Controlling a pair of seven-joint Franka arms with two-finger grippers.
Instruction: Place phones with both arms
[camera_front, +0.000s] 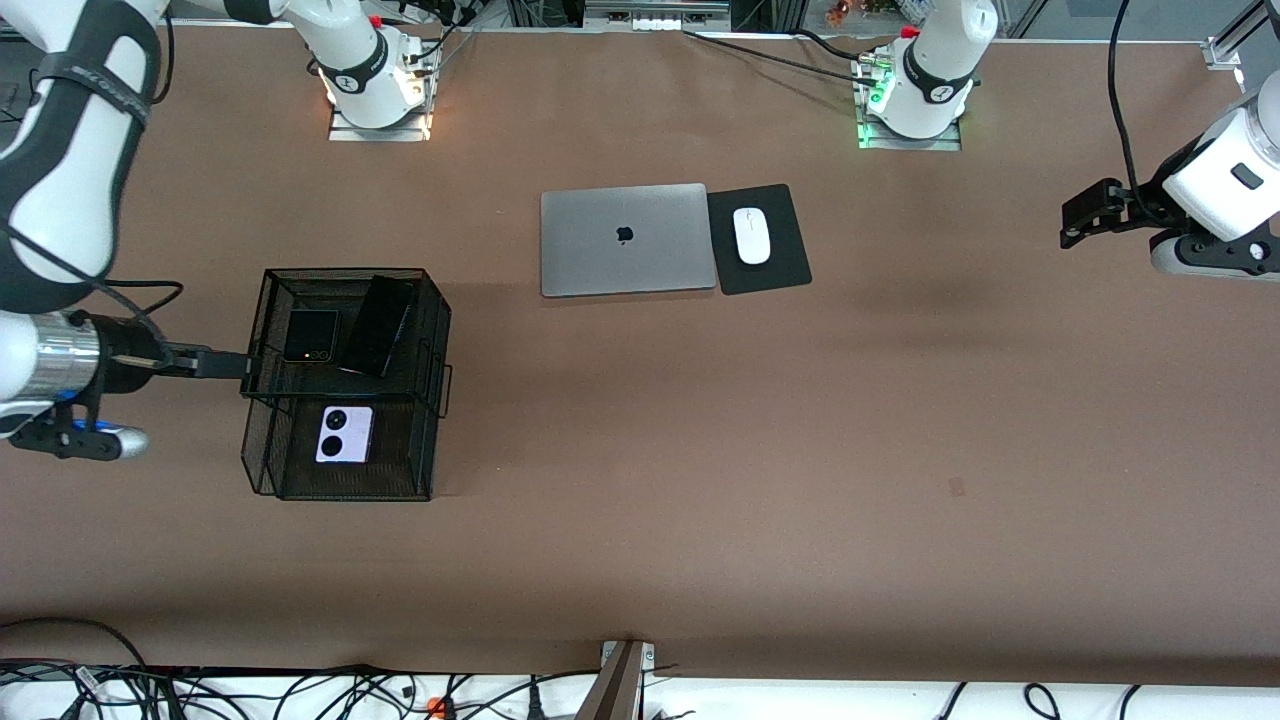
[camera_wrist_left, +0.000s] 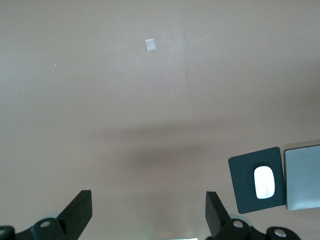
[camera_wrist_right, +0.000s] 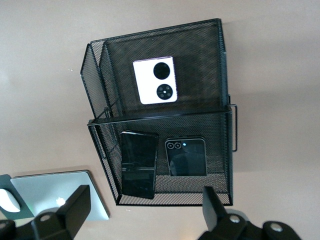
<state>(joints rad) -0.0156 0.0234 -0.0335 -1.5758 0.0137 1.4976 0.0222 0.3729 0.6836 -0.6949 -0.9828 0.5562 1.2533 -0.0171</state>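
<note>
Three phones lie in a black mesh basket (camera_front: 437, 330) with two compartments. The small black flip phone (camera_front: 310, 335) (camera_wrist_right: 186, 157) and the long slim black slab (camera_front: 378, 325) (camera_wrist_right: 138, 164) share the compartment farther from the front camera; the slab leans tilted. In the nearer compartment the pale lilac phone (camera_front: 345, 434) (camera_wrist_right: 154, 80) lies flat. My right gripper (camera_front: 240, 368) (camera_wrist_right: 145, 192) hangs open and empty above the basket's edge. Over bare table at the left arm's end, my left gripper (camera_front: 1078, 215) (camera_wrist_left: 148, 197) is open and holds nothing.
A shut silver laptop (camera_front: 625, 240) (camera_wrist_left: 303, 177) (camera_wrist_right: 50, 192) lies mid-table toward the robots' bases. Beside it a white mouse (camera_front: 752, 235) (camera_wrist_left: 264, 182) rests on a black pad (camera_front: 775, 275) (camera_wrist_left: 240, 172). Cables run along the table's nearer edge (camera_front: 300, 690).
</note>
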